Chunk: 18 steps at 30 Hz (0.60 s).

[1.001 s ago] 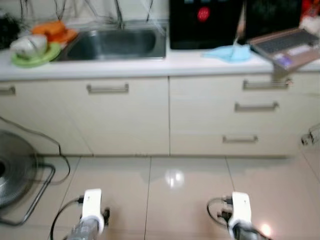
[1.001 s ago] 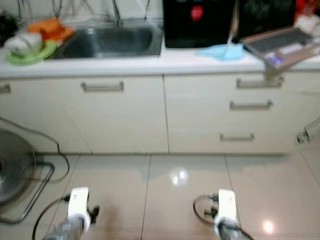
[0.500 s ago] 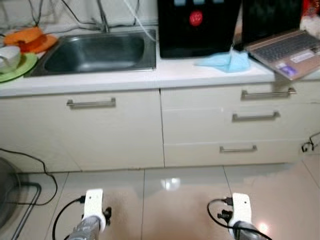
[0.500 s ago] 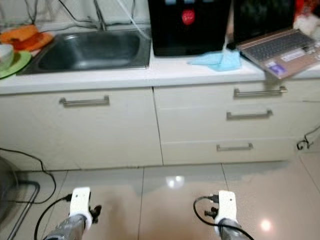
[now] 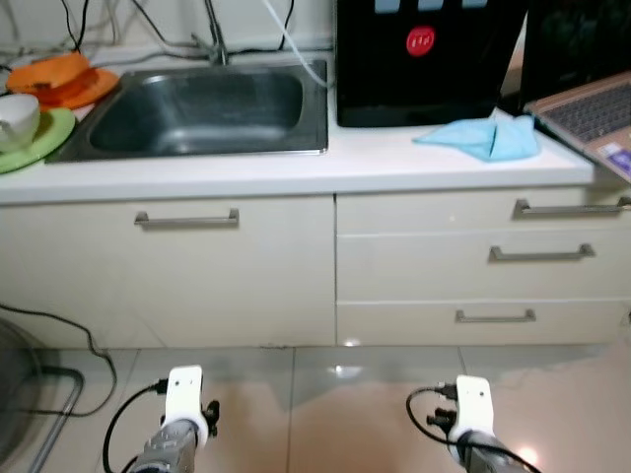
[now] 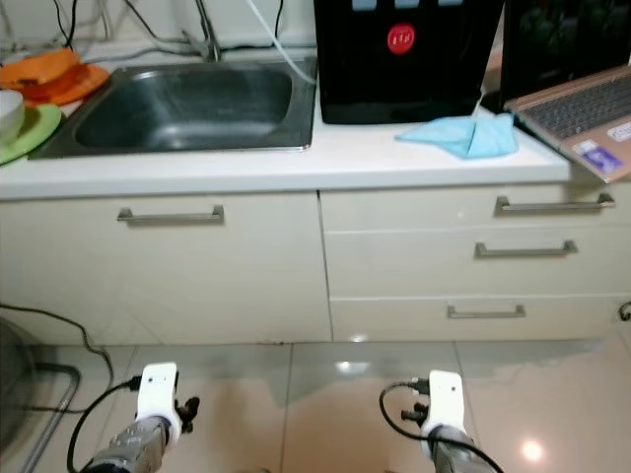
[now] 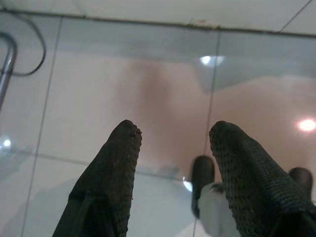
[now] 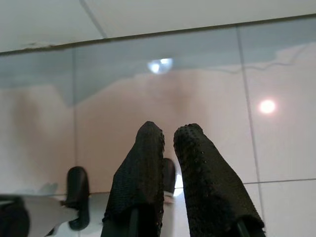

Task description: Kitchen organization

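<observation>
A steel sink [image 5: 197, 156] is set in the white counter [image 5: 394, 168] straight ahead. Left of it a white bowl [image 5: 18, 113] rests on a green plate [image 5: 49, 133], with orange ware [image 5: 61, 77] behind. A blue cloth [image 5: 483, 138] lies before a black appliance [image 5: 424, 59], and a laptop [image 5: 601, 113] sits at the right edge. Both arms hang low over the tiled floor. My left gripper [image 7: 170, 133] is open and empty. The right gripper [image 8: 169, 131] is shut on nothing.
Below the counter are a cabinet door with a bar handle [image 5: 187, 219] and three drawers [image 5: 542, 254] on the right. A fan's metal base [image 5: 15, 394] and a black cable [image 5: 59, 325] lie on the floor at the left.
The camera has come closer to the counter, which now sits lower and larger in view; the laptop has slid toward the right edge. Both arms still hang as before.
</observation>
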Tool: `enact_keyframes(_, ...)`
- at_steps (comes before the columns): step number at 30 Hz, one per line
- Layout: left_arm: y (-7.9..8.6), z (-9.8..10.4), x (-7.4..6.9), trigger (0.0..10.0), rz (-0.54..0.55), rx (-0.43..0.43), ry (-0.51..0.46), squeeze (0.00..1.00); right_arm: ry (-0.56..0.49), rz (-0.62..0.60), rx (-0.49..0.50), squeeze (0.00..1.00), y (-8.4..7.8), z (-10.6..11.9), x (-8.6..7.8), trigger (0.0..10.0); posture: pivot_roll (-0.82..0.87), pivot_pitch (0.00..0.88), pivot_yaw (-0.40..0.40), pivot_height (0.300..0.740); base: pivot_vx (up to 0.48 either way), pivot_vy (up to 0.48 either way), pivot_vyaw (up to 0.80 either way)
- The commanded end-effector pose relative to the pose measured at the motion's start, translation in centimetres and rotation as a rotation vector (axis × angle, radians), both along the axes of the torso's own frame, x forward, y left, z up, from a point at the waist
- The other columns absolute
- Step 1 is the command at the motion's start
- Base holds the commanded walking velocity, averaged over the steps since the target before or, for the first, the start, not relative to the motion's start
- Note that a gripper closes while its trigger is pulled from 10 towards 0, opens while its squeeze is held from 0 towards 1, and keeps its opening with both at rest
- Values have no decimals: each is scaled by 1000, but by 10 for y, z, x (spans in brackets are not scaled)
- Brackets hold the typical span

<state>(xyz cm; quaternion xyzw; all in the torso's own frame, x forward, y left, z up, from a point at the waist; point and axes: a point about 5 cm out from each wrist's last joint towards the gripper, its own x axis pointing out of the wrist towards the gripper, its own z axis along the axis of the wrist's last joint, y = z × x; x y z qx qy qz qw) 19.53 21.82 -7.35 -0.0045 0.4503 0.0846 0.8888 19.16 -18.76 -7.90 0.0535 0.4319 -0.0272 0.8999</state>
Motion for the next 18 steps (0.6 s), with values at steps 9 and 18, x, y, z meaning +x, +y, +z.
enact_keyframes(9,4,0,-2,10000,11,7,11,0,9,-6,16,0,3,-1,-2,10000,103,30,78,740,0,480,0)
enact_keyframes(18,5,-1,-3,10000,12,10,14,0,2,-1,19,0,5,-1,-1,10000,103,31,77,740,0,480,-317)
